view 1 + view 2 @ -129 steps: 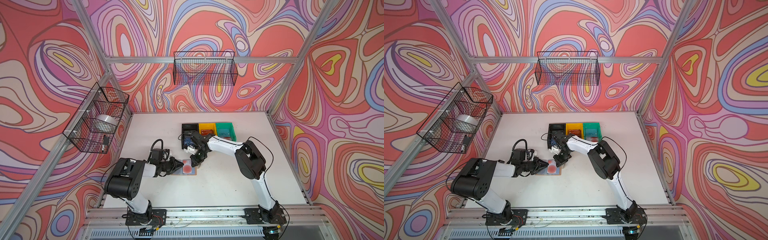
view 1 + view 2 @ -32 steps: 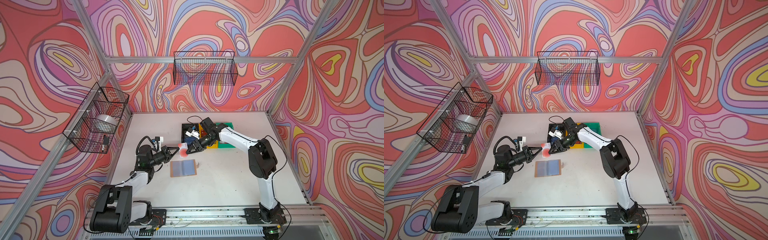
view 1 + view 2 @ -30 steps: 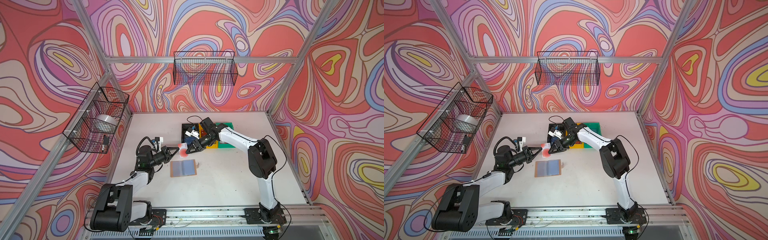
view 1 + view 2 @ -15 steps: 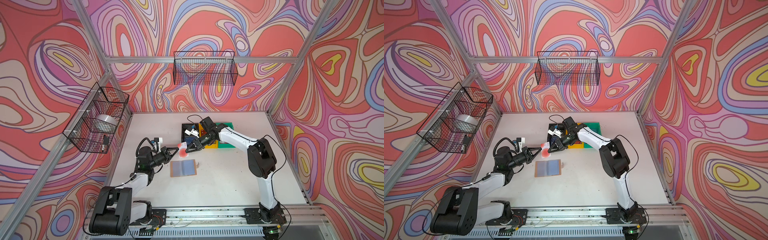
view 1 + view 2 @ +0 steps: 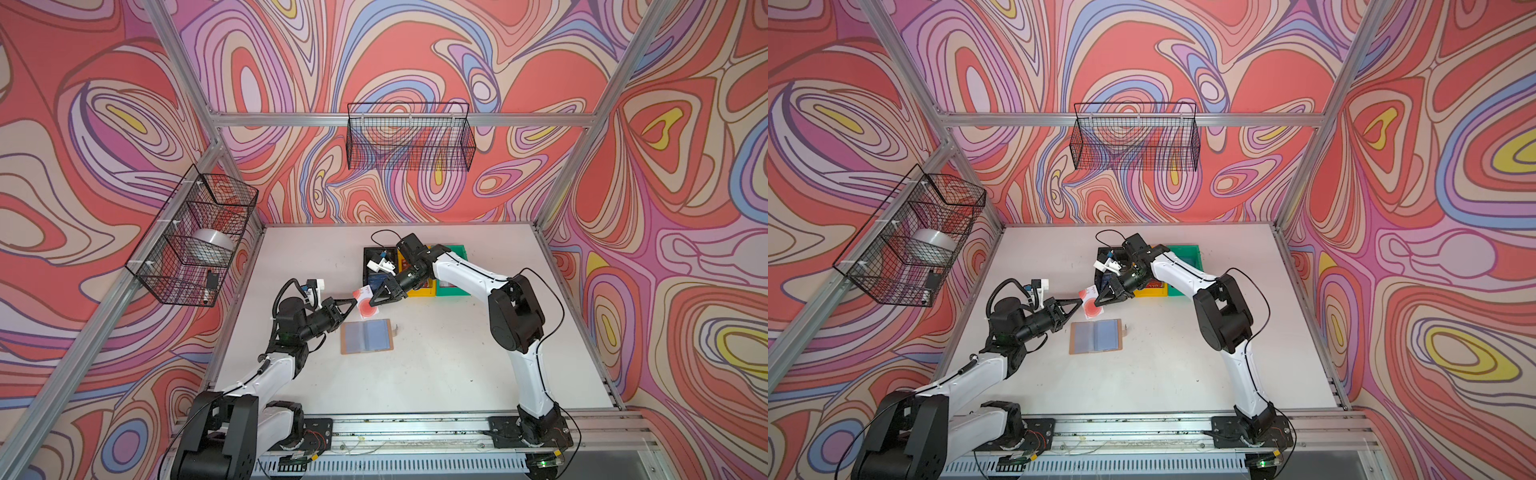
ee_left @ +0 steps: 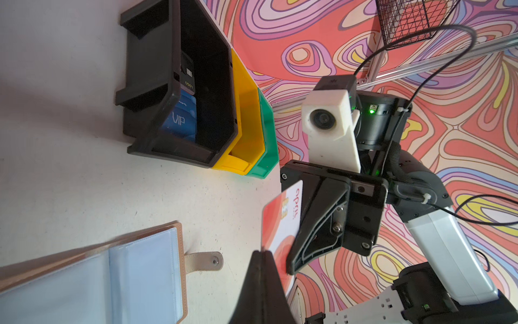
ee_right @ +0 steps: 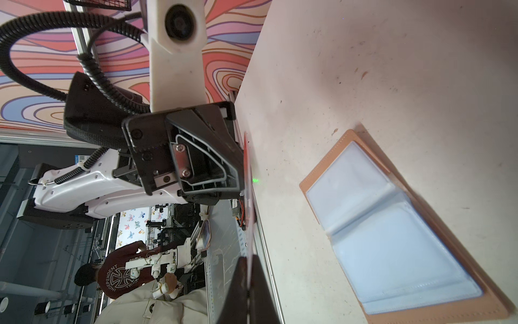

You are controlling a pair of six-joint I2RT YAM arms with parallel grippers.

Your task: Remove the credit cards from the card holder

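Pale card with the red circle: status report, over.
Left end effector and right end effector both shut on pale card, mid-air. Card holder open on table, looks empty. Nothing in the way.

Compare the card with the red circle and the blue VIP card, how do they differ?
The card with the red circle is pale; the blue VIP card is blue with white lettering. The card with the red circle is held in the air, pinched by the left gripper and the right gripper; the blue VIP card rests inside the black bin. Both are out of the card holder.
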